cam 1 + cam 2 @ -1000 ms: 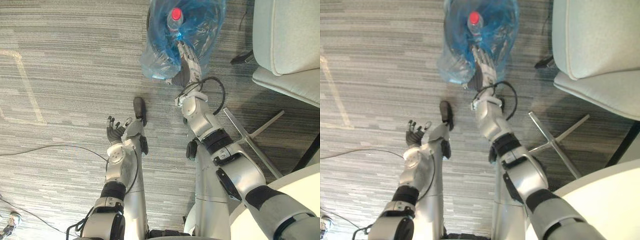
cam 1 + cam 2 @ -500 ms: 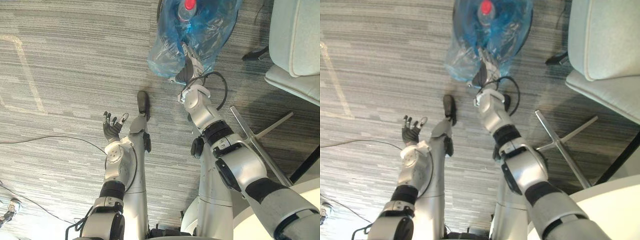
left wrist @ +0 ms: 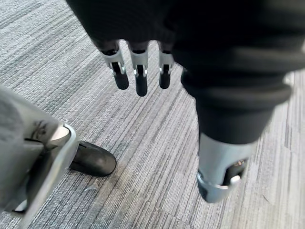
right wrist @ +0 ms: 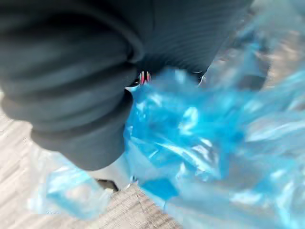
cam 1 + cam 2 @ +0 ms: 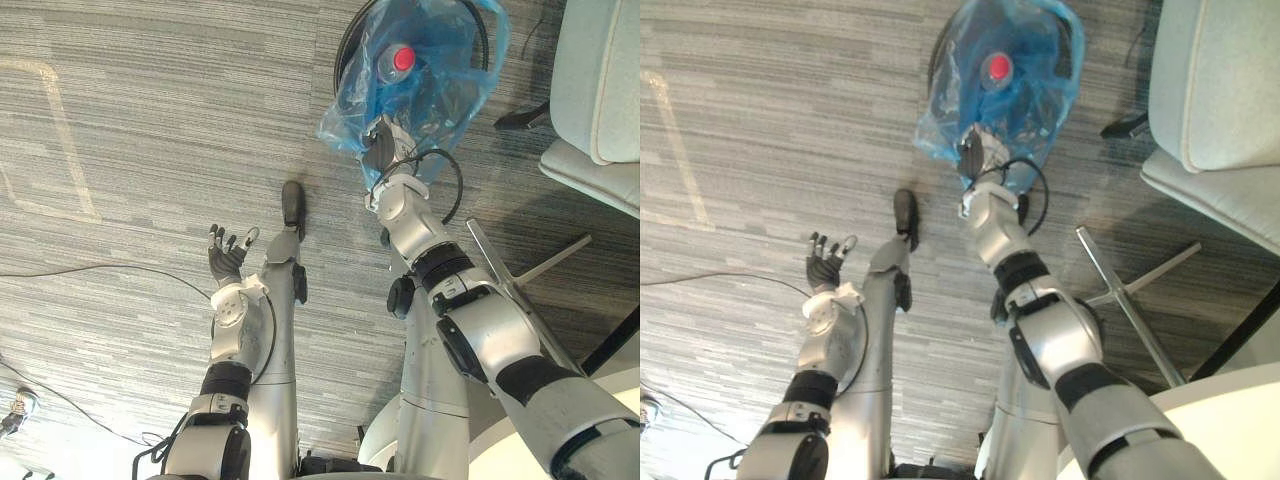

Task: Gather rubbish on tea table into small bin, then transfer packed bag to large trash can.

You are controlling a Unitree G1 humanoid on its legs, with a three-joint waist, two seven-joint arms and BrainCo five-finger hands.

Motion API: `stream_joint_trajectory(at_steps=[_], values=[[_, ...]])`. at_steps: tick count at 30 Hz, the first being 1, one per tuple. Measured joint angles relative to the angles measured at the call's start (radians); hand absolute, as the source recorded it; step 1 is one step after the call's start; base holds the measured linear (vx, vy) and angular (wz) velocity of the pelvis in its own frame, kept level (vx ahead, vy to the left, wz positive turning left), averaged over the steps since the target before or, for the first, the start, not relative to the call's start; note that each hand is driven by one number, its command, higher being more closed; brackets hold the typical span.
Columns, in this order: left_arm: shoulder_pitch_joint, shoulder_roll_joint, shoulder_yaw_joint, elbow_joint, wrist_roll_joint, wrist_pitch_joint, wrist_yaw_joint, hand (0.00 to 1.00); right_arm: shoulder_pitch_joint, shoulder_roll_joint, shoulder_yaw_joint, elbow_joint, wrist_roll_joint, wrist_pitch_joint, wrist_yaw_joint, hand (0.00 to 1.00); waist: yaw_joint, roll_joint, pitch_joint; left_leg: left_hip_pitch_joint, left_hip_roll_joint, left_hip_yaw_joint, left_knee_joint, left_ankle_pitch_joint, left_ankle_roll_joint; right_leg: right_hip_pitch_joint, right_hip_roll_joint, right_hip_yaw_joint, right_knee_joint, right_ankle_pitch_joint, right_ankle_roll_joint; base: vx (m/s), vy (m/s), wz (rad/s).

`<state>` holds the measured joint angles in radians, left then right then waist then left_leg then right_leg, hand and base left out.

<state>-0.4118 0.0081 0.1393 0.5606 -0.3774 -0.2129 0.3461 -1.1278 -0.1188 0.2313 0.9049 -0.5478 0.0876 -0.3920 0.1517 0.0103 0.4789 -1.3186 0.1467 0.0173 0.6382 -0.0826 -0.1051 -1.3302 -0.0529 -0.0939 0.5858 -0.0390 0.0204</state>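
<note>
While the right arm reaches forward across the grey carpet (image 5: 140, 120), its right hand (image 5: 381, 143) is at the near lower edge of a blue plastic bag (image 5: 445, 85). The crumpled film bunches round the hand. From the right wrist camera the blue plastic swallows the fingers, so I cannot tell whether they are curled on it or lying straight inside.

The bag is see-through, and a bottle with a red cap (image 5: 399, 62) shows inside it, near the middle. The bag lies over a round black bin (image 5: 341, 50). Its dark rim curves out from behind the plastic on the left and again at the far right. Whether the bag sits down in the bin or is held just above it, I cannot make out.

The left hand (image 5: 228, 262) is off to the other side, well apart from the bag, raised over bare carpet. Its fingers (image 3: 138, 71) are straight and spread, the thumb apart from them, and it holds nothing.

A pale upholstered chair (image 5: 600, 80) stands to the right of the bin, with a black foot on the floor. A white round table (image 5: 1230, 395) edges in at the near right corner.
</note>
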Motion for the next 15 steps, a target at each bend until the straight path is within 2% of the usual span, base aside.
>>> stream_joint_trajectory(at_steps=[8, 10, 15], values=[[0.0, 0.001, 0.002, 0.001, 0.0, 0.009, 0.0, 0.0, 0.035, 0.0, 0.0, -0.07, 0.013, -0.002, -0.003, 1.0, 0.002, 0.0, -0.001, 0.0, 0.001, 0.002, 0.01, 0.001, 0.002, 0.001, 0.001, 0.003, 0.0, 0.003, -0.004, -0.02, -0.033, -0.01], [0.0, 0.0, 0.007, 0.001, 0.001, 0.013, 0.0, 0.0, 0.039, -0.001, 0.0, -0.092, 0.04, -0.001, -0.004, 1.0, 0.002, 0.0, -0.001, 0.001, 0.002, 0.002, 0.012, 0.001, 0.002, 0.003, 0.003, 0.003, 0.002, 0.015, -0.02, -0.01, -0.047, -0.02], [0.0, 0.002, 0.026, 0.025, 0.004, 0.027, 0.0, 0.0, 0.061, -0.001, 0.012, -0.151, 0.046, -0.002, -0.018, 1.0, 0.001, 0.0, -0.001, 0.025, 0.013, 0.002, 0.031, -0.004, 0.008, 0.036, 0.013, 0.003, -0.002, 0.023, -0.024, -0.01, -0.041, -0.1]])
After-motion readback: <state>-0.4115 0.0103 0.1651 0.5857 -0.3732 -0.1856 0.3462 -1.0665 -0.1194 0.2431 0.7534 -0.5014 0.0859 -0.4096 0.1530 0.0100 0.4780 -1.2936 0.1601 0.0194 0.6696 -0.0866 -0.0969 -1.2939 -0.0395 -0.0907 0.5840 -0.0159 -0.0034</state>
